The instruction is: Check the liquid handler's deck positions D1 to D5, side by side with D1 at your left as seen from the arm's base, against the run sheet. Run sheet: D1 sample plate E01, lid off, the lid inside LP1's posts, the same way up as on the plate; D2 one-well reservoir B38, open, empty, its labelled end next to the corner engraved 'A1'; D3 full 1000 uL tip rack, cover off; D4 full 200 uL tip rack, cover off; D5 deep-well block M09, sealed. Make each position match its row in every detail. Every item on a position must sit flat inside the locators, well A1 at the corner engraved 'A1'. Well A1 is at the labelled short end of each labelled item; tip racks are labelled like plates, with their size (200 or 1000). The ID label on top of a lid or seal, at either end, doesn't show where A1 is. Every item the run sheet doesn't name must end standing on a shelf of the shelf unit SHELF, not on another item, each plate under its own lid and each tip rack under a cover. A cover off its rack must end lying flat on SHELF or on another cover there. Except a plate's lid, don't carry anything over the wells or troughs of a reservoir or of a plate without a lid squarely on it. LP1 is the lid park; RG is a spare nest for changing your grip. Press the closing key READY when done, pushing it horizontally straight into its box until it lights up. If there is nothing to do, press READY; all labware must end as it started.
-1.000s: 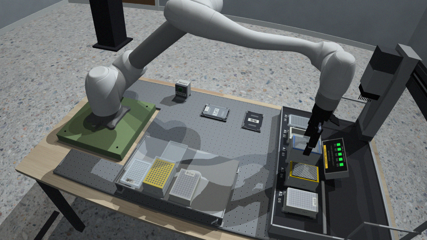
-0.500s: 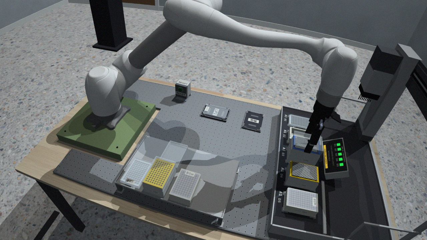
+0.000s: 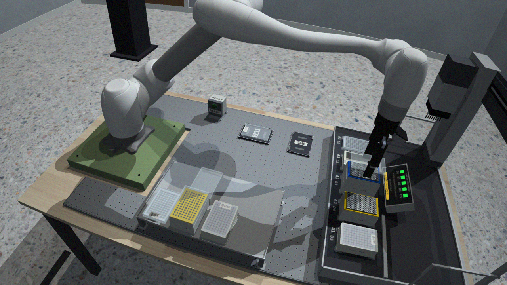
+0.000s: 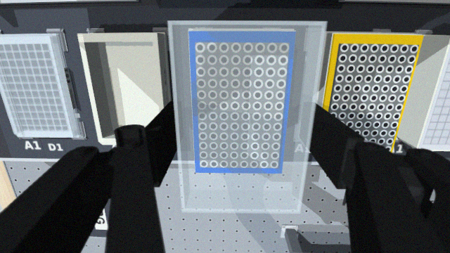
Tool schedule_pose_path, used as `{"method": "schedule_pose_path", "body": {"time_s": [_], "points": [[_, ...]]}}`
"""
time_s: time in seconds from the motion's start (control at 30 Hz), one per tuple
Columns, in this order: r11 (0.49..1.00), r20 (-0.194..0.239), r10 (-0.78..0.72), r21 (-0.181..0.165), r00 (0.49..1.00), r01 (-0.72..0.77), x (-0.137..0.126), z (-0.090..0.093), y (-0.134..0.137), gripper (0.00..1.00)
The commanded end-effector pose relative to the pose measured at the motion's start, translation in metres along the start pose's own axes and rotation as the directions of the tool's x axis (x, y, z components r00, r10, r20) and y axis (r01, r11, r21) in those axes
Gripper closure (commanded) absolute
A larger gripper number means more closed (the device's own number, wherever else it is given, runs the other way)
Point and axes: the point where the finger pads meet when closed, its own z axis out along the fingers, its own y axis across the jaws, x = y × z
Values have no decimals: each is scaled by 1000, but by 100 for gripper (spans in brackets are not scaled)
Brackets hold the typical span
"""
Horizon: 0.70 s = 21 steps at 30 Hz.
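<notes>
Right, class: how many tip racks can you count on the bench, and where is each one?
3. A blue rack on deck spot D3, its clear cover held in the fingers; a yellow rack on D4; another yellow rack on the shelf.

1. A speckled terrazzo-like floor (image 3: pixel 265 78) fills the view from nine to two o'clock.
2. Grey walls (image 3: pixel 354 17) run along twelve o'clock.
3. A black pillar (image 3: pixel 129 28) stands at eleven o'clock.
4. A wooden table (image 3: pixel 39 198) on dark legs, possibly metal, occupies the centre.
</notes>
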Motion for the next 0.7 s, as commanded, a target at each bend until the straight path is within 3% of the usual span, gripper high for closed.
{"method": "schedule_pose_path", "body": {"time_s": [0.0,0.67], "points": [[1000,-2,0,0,1000,0,0,-5,0,90],[1000,-2,0,0,1000,0,0,-35,0,90]]}}
